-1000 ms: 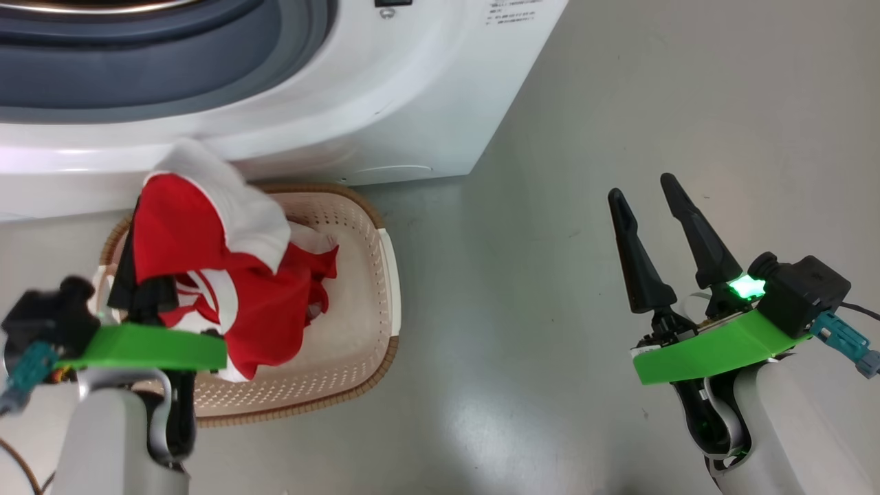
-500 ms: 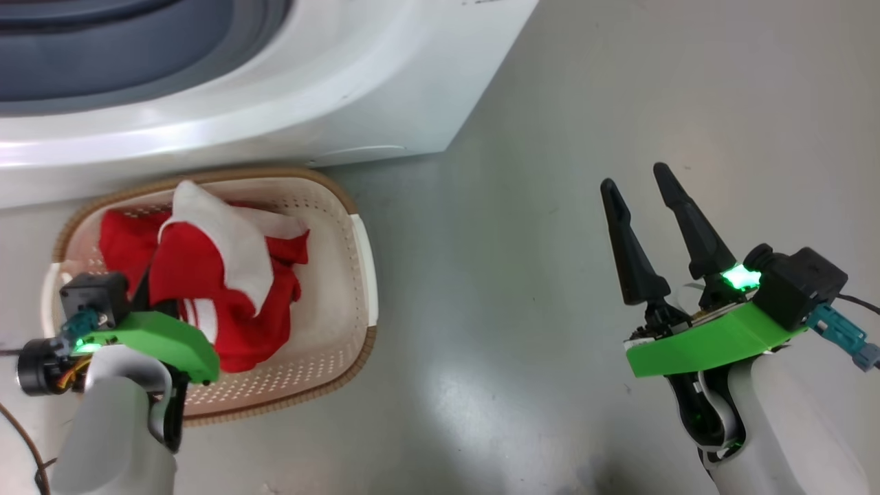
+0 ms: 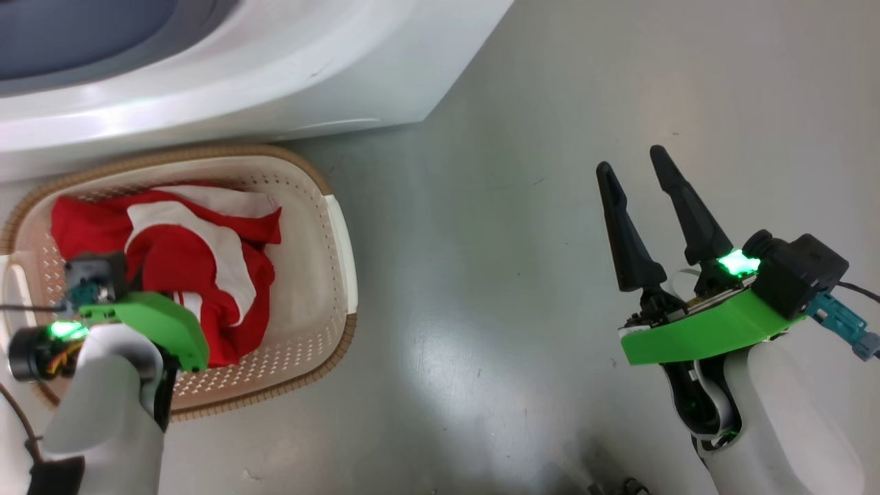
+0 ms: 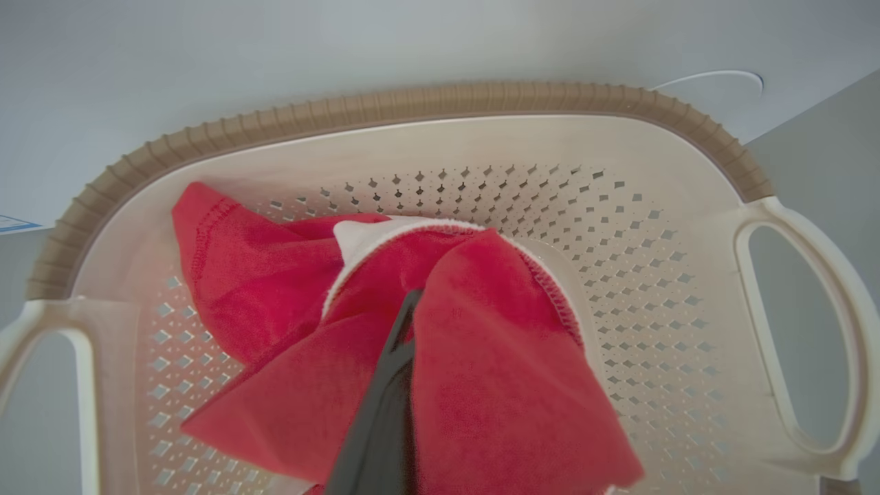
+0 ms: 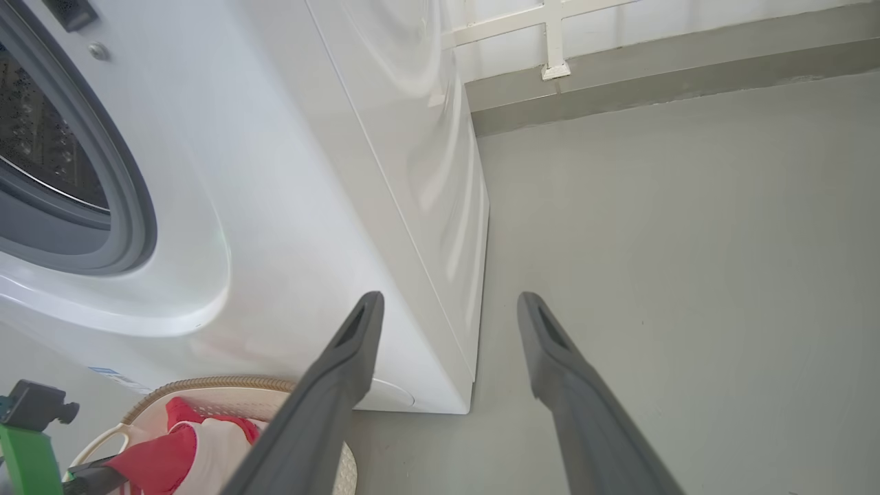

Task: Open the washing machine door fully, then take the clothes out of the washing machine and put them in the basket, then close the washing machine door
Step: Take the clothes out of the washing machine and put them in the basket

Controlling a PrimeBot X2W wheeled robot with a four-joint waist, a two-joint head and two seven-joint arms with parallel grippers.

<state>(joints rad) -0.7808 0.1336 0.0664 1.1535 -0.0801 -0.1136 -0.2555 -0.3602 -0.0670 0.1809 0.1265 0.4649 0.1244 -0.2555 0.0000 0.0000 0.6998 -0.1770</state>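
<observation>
Red cloth all over the left wrist cam lol: the left gripper (image 4: 421, 306) is pinched tight on the clothes (image 4: 481, 371). One dark finger pokes up through the folds and the other is buried under fabric. The clothes are down inside the basket (image 3: 302, 330), a red and white heap against the perforated wall with the brown rim curving round. The basket sits on the floor (image 3: 495, 227), just beside the white front of the washing machine (image 3: 275, 69). Well off to the other side, the right gripper (image 3: 630, 161) hangs above the floor, fingers spread wide, nothing between them.
</observation>
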